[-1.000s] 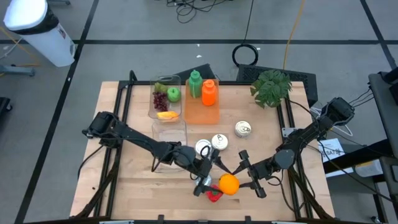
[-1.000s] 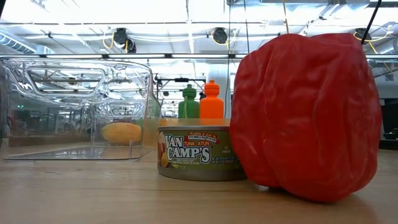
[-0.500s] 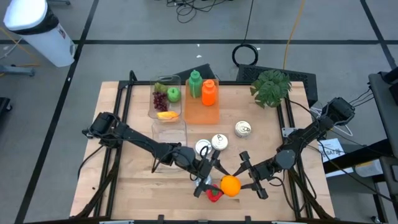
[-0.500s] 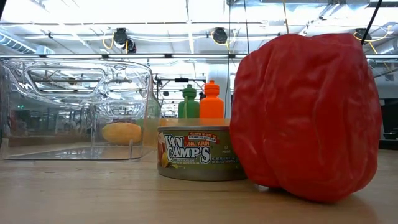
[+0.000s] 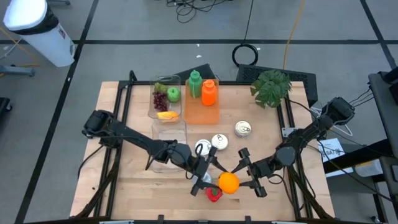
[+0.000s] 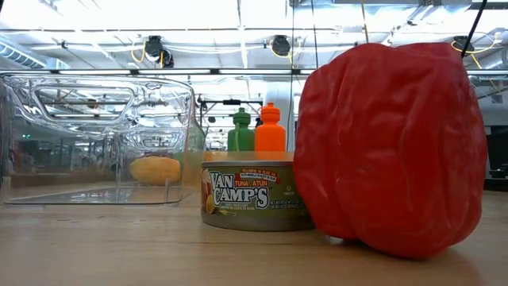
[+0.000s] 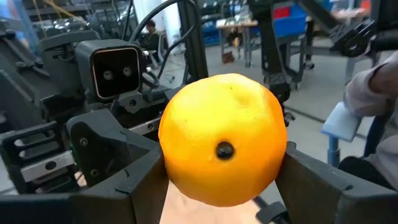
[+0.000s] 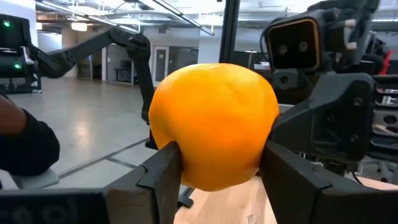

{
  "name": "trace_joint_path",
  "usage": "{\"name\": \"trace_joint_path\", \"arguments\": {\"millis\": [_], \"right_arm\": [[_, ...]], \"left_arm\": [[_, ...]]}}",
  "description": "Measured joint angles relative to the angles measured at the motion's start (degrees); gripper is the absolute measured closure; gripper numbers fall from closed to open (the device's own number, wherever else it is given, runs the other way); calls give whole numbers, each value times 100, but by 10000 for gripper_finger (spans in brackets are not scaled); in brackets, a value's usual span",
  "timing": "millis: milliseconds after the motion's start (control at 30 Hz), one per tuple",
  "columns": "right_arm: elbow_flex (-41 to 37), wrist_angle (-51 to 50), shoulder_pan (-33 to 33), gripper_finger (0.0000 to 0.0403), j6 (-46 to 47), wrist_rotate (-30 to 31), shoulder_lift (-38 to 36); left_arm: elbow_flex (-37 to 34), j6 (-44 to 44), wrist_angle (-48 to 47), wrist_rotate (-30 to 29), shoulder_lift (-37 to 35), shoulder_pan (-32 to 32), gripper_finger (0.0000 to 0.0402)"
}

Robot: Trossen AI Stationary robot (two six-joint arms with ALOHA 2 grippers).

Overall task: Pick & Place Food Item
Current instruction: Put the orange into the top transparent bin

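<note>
- Orange (image 5: 229, 183): you had one held up above the table, a smooth, round, bright fruit with a small dark navel spot facing the left wrist camera, and it was well above the red pepper (image 5: 214, 195) near the table's front edge.
- You had two grippers on it at once: the left gripper (image 5: 210, 176) came in from the side away from the plant, the right gripper (image 5: 246, 177) from the plant's side, and both wrist views showed each pair of fingers pressed against the orange's flanks.
- You had one red pepper, nearly under the orange; in the low view it stood beside a tuna can (image 6: 255, 195).
- You could count three cans behind the orange: two (image 5: 203, 148) (image 5: 219, 141) close together and one (image 5: 243, 129) farther toward the plant (image 5: 272, 87).
- You had two bottles, one green (image 5: 196, 84) and one orange (image 5: 209, 93), standing on an orange board (image 5: 201, 112) behind the cans.
- You had two clear containers: the far one (image 5: 165, 98) held grapes, a green apple and a yellow item; the nearer one (image 5: 169, 134) lay between it and the orange.
</note>
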Motion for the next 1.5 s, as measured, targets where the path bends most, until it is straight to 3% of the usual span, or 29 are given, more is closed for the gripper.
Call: {"name": "trace_joint_path", "arguments": {"millis": [333, 567, 733, 900, 1267, 1367, 1500], "right_arm": [[-23, 7, 1, 213, 263, 18, 4], [-39, -293, 4, 131, 318, 37, 9], [-55, -341, -41, 78, 645, 23, 25], [-46, -456, -31, 63, 682, -1, 15], [-39, -507, -40, 73, 683, 7, 15], [-37, -468, -44, 73, 675, 13, 13], [-37, -496, -44, 73, 675, 22, 11]], "left_arm": [[2, 135, -330, -439, -125, -65, 142], [47, 148, -70, -549, -183, -66, 144], [29, 193, -477, -1597, -323, -84, 144], [-279, 104, -849, -2576, -653, 24, 144], [-2805, -910, -320, -4948, -2437, 671, 144], [-3213, -1544, -1009, -5427, -2925, 1041, 144], [-3224, -2389, -2476, -5309, -3275, 1875, 144]]}}
